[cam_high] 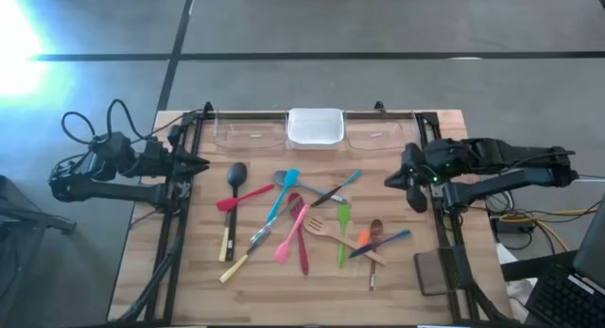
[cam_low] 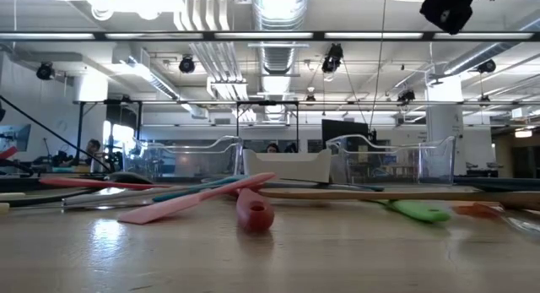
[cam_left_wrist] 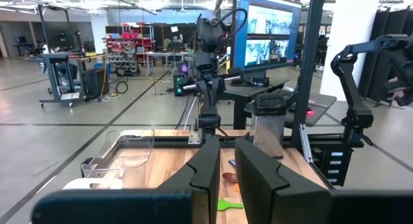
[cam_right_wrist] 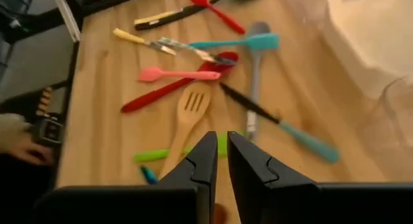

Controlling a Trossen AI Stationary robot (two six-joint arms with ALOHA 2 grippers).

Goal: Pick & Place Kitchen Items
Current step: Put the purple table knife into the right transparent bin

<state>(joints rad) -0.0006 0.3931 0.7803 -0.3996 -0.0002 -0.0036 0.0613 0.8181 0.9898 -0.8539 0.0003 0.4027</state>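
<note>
Low view: only the near ends of the utensils read clearly, a pink spatula (cam_low: 190, 202), a red spoon (cam_low: 254, 212) and a green spoon (cam_low: 419, 210); the rest blur into a flat band. Of the arms, only the right gripper shows there.

High view: the kitchen items (cam_high: 301, 224) lie in a loose overlapping pile at frame centre on the wooden table (cam_high: 142, 271). Black ladle (cam_high: 233, 191) sits at the pile's left, slotted wooden spoon (cam_high: 326, 230) right of centre, teal spatula (cam_high: 283, 195) above the middle. Several handles cross, so the lower ones are partly covered.

Left gripper (cam_high: 202, 164) hangs at the table's left edge, fingers slightly parted and empty. Right gripper (cam_high: 389, 183) sits at the right edge, pinched closed and empty. Both are raised near the sides of the pile.

White tray (cam_high: 315, 127) sits top centre between two clear trays (cam_high: 250, 131). A box grater stands lower right.

Behind the table: open lab, concrete floor, monitors, ceiling ducts. In the right wrist view a person's hand (cam_right_wrist: 19, 141) shows at the left edge.
</note>
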